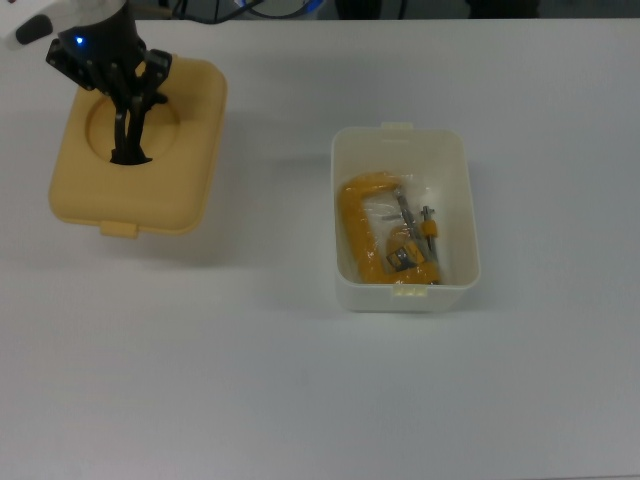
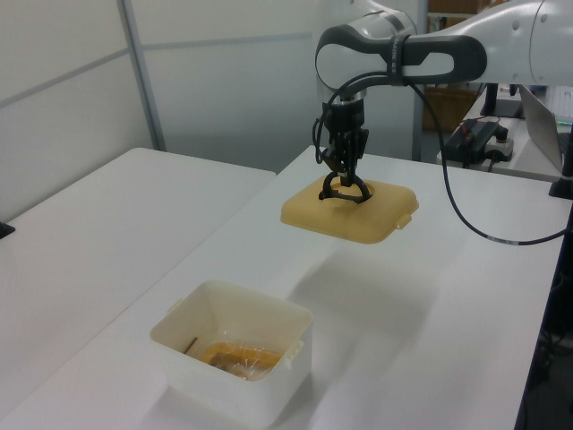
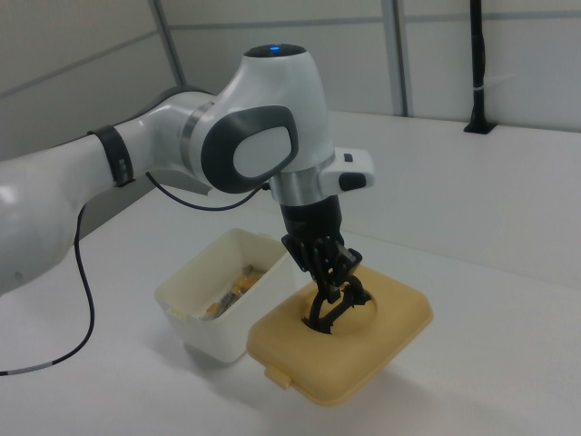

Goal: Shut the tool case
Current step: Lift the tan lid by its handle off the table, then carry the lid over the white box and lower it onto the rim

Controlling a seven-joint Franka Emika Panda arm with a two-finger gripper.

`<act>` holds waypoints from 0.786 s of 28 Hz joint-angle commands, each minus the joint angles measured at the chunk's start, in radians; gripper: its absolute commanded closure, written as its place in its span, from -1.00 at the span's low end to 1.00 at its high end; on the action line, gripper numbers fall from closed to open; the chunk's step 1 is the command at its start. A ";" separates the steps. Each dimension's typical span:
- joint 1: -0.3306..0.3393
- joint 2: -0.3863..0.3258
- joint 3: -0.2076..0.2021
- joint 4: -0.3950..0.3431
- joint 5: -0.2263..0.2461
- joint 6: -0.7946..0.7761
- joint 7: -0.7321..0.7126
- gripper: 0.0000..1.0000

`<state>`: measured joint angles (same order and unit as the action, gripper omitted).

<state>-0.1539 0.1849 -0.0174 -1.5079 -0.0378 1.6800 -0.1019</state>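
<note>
A: White counter — box open, orange clamp inside.

B: Lid in the air, well apart from box — pincer pinching its black handle.

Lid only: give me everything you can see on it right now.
The lid is tan, opaque-looking plastic, a rounded rectangle with a round recess on top holding a black handle. A small latch tab sticks out from one edge. The gripper is shut on the handle and holds the lid off the table, roughly level, its shadow on the table below. It hangs well aside of the open box, touching nothing else.
</note>
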 commanded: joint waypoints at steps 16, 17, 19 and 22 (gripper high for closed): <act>-0.001 0.070 0.128 0.058 -0.016 0.052 0.062 1.00; -0.001 0.070 0.141 0.058 -0.020 0.052 0.068 1.00; -0.001 0.071 0.169 0.058 -0.031 0.052 0.103 1.00; -0.001 0.070 0.198 0.058 -0.043 0.050 0.134 1.00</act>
<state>-0.1521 0.2505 0.1292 -1.4679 -0.0494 1.7239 -0.0315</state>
